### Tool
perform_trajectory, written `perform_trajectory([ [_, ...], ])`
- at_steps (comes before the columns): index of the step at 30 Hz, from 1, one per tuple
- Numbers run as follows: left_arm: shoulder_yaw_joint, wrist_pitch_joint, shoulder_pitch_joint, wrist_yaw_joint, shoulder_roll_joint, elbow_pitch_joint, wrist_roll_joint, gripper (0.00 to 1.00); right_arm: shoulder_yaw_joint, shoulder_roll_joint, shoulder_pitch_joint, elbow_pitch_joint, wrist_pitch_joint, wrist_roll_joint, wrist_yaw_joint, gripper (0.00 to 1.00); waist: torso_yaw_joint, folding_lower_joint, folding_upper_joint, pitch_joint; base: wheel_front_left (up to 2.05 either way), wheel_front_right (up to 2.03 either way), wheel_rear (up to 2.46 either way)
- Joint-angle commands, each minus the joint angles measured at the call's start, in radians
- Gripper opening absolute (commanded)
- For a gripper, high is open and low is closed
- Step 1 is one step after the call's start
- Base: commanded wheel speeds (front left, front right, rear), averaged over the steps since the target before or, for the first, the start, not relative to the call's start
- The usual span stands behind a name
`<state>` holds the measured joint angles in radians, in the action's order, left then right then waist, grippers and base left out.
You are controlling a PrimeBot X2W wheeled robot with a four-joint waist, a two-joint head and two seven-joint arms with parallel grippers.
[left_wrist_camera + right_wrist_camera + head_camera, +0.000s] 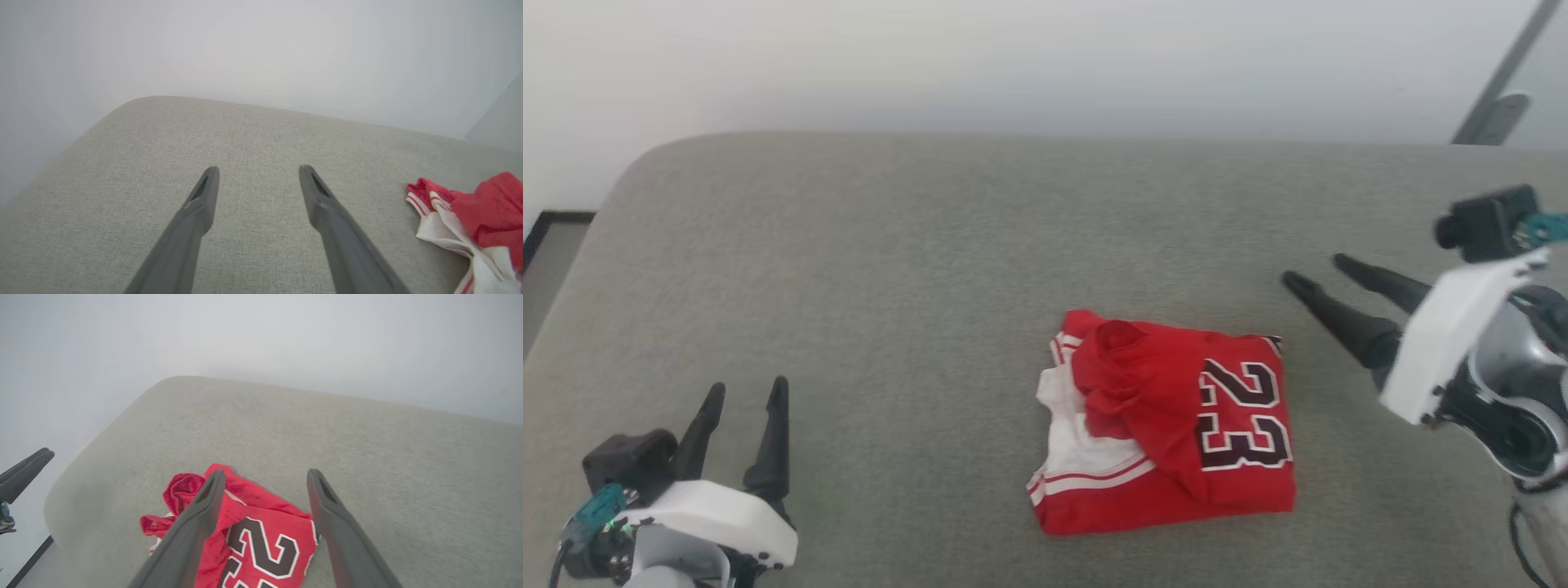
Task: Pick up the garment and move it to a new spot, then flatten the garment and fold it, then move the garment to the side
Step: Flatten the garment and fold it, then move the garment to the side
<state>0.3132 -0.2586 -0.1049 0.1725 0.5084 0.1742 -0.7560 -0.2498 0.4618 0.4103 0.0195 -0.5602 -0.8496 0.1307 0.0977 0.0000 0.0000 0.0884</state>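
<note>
the red jersey t-shirt lies folded into a rough square on the grey fabric cushion, a little right of centre, its black "23" facing up. the right gripper hangs just beside it — fingers spread, holding nothing. the left gripper sits well apart at the near left, fingers spread too.
</note>
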Motion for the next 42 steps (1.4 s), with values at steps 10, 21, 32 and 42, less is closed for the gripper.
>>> perform_trajectory([
  [10,-0.059,-0.007,0.078,-0.010,0.008,0.001,0.026,1.00,-0.035,0.128,-0.107,0.086,0.415,0.068,0.000,1.00,-0.113,0.0000,0.0000,-0.055,0.00,0.00,0.00],
  [21,-0.127,-0.007,0.152,-0.046,-0.004,0.020,0.054,1.00,-0.075,0.160,-0.171,0.294,0.732,0.108,0.000,1.00,-0.152,0.0000,0.0000,-0.093,0.00,0.00,0.00],
  [32,-0.188,-0.007,0.185,-0.066,-0.023,0.026,0.092,1.00,-0.046,0.144,-0.210,0.358,0.802,0.107,0.000,1.00,-0.147,0.0000,0.0000,-0.103,0.00,0.00,0.00],
  [42,-0.206,-0.007,0.180,-0.080,-0.033,0.032,0.118,1.00,-0.047,0.151,-0.216,0.378,0.817,0.078,0.000,1.00,-0.137,0.0000,0.0000,-0.106,0.00,0.00,0.00],
])
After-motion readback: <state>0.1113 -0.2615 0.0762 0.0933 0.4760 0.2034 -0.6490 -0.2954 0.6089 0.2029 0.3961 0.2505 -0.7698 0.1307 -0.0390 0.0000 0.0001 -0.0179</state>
